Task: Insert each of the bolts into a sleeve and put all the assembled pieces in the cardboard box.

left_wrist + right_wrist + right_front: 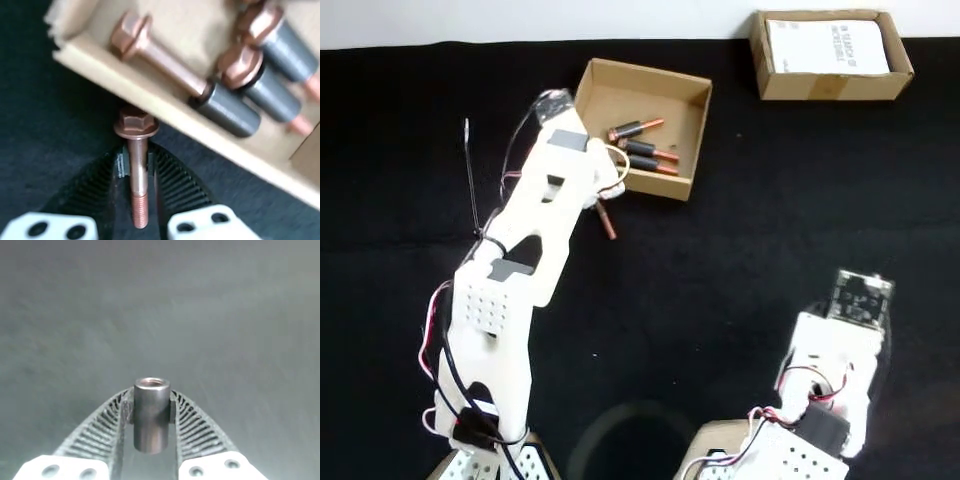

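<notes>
The right gripper point(151, 397) sits nearest, its fingers pinching the sleeve point(151, 415) by its sides. Well apart and farther out, the left gripper point(135, 156) has its fingers clamped on the bolt point(136, 167) by its shank, just outside the cardboard box point(660, 187).

Likely trouble: the threaded tip points across the left fingers, so mating could arrive crooked and jam. A nudge could also shove the box.

The sleeve's long axis runs across its fingers, with the bore open toward the wrist camera. The bolt's axis likewise crosses its fingers, head toward the box wall.
</notes>
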Action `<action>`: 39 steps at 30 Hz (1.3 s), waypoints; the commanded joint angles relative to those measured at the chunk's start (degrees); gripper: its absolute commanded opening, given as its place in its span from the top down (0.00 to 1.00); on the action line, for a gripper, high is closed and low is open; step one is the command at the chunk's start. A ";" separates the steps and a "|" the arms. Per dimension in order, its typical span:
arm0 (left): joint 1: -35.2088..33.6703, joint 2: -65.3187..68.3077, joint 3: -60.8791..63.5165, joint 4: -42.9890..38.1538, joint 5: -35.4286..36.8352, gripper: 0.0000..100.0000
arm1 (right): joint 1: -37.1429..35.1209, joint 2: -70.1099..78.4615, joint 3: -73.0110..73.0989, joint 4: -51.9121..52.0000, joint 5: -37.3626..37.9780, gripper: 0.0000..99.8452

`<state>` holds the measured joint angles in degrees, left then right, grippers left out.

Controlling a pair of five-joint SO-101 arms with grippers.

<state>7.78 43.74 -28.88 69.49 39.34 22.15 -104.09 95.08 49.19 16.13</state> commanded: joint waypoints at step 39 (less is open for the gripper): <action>2.42 -97.10 39.43 23.74 -26.64 0.99 | -38.99 -0.31 -8.84 -1.89 -12.04 0.99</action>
<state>10.95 -46.64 4.35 97.45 14.64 -16.53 -104.09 88.75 46.99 4.44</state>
